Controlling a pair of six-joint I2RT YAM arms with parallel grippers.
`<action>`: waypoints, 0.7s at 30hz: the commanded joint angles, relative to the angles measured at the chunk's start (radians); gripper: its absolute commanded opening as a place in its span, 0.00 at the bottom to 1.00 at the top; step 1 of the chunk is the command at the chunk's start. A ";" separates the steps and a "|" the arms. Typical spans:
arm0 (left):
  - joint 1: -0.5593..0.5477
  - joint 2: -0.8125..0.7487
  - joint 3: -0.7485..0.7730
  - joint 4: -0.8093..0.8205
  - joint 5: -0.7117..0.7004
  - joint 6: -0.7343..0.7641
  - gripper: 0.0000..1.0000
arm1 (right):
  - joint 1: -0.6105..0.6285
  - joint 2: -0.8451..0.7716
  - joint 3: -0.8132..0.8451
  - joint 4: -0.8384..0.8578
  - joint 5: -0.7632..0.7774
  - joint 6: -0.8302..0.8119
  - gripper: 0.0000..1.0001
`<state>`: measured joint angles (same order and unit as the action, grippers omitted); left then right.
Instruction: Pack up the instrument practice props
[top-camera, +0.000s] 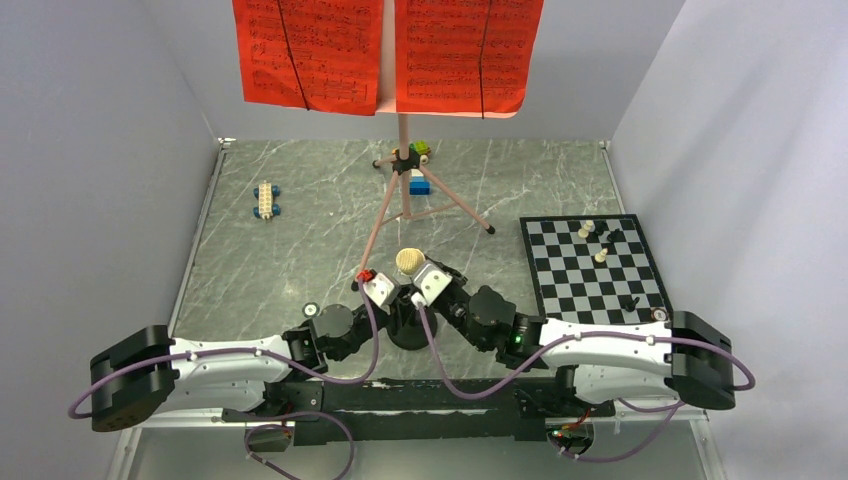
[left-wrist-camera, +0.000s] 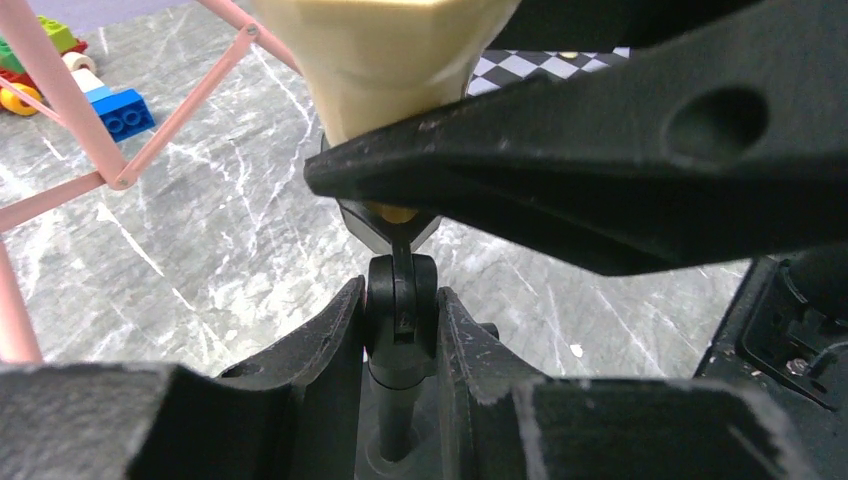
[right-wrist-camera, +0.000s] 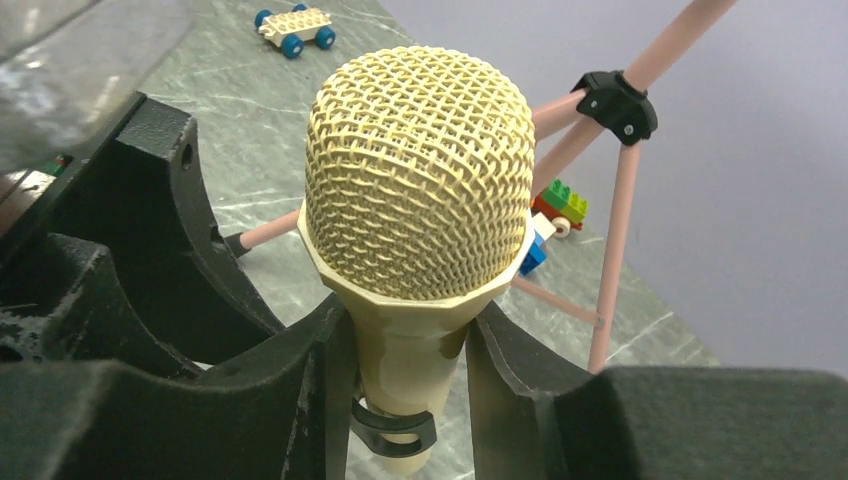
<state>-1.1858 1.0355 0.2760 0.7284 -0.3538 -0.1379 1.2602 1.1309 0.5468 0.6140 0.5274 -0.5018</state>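
left hand (left-wrist-camera: 400, 335) clamped on mic stand (left-wrist-camera: 398, 285) joint, right hand (right-wrist-camera: 405, 390) closed around beige microphone (right-wrist-camera: 418, 180) body, mic upright in stand clip, on table (top-camera: 300, 260)

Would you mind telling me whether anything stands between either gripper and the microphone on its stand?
Nothing visible does. The right gripper has its fingers closed on the microphone body, and the left gripper clamps the mic stand joint just below. A leg of the music stand lies beside them, not between.
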 joint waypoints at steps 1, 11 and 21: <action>-0.029 0.011 -0.070 -0.199 0.084 -0.059 0.00 | -0.053 -0.124 0.107 0.002 0.290 -0.008 0.00; -0.029 0.041 -0.061 -0.192 0.078 -0.058 0.00 | -0.056 -0.256 0.109 -0.189 0.317 0.151 0.00; -0.029 0.011 -0.003 -0.234 0.055 -0.057 0.17 | -0.070 -0.331 0.196 -0.537 0.361 0.415 0.00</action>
<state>-1.2011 1.0374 0.2726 0.7311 -0.3126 -0.1520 1.1954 0.8352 0.6685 0.2356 0.8433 -0.2188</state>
